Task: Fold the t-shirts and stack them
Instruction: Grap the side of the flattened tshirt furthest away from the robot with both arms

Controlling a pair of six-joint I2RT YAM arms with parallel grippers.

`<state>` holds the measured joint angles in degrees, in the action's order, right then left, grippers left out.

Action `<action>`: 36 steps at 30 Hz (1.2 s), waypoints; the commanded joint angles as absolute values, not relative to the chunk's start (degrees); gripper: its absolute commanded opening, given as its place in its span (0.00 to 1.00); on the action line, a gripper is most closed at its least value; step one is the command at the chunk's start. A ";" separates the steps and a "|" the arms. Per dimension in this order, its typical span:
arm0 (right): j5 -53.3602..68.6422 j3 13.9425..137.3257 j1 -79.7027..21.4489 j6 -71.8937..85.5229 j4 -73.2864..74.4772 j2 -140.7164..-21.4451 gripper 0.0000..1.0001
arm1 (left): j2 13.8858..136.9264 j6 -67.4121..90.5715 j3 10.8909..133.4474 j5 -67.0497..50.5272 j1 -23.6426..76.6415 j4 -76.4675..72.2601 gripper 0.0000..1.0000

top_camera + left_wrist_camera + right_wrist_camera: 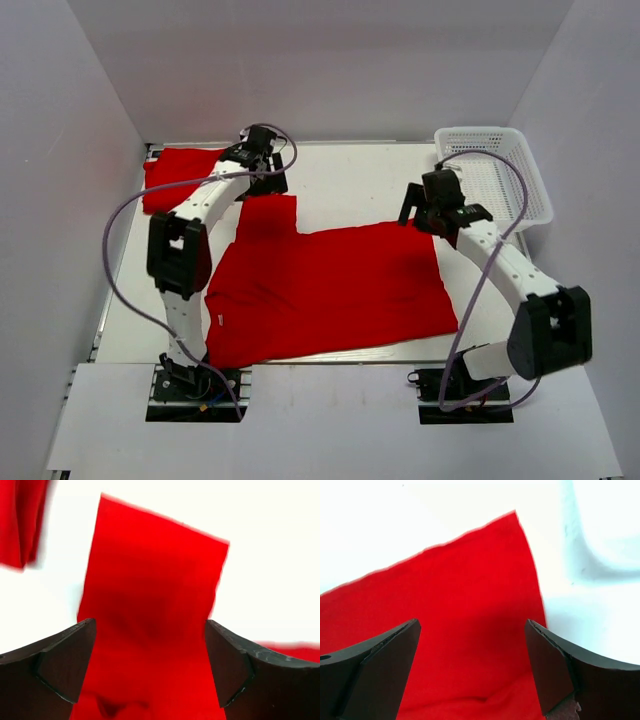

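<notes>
Red t-shirt (330, 290) lies spread flat mid-worktop (340, 175), one sleeve (150, 580) reaching toward 11 o'clock. A second, folded red shirt (178, 178) sits at 10 o'clock. From above, the white basket (495, 170) at 2 o'clock shows just its lattice floor, with a cable (480, 158) looping over it. The wrist views alone show both sets of jaws spread wide: the left gripper (150, 625) over the sleeve, the right gripper (472, 625) over the shirt's far right corner.

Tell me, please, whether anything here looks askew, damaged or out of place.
Nothing looks spilled or damaged. The spread t-shirt lies slightly askew to the table edges, with one sleeve sticking out toward the far side, which suits a fold not yet begun.
</notes>
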<state>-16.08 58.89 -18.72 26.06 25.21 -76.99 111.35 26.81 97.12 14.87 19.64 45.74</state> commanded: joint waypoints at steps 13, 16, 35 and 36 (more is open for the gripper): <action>-18.11 73.83 -18.19 22.41 21.53 -92.19 0.90 | 129.72 20.92 114.18 18.99 12.93 40.70 0.99; -16.97 73.74 -18.28 22.76 21.53 -92.90 0.90 | 130.95 20.30 113.12 18.19 12.39 37.62 0.99; -14.33 73.83 -18.11 23.12 24.61 -96.06 0.90 | 132.89 19.78 103.72 13.01 11.16 27.69 0.80; -14.33 73.74 -18.02 23.20 24.78 -96.15 0.90 | 132.89 20.30 103.10 13.01 11.16 27.16 0.78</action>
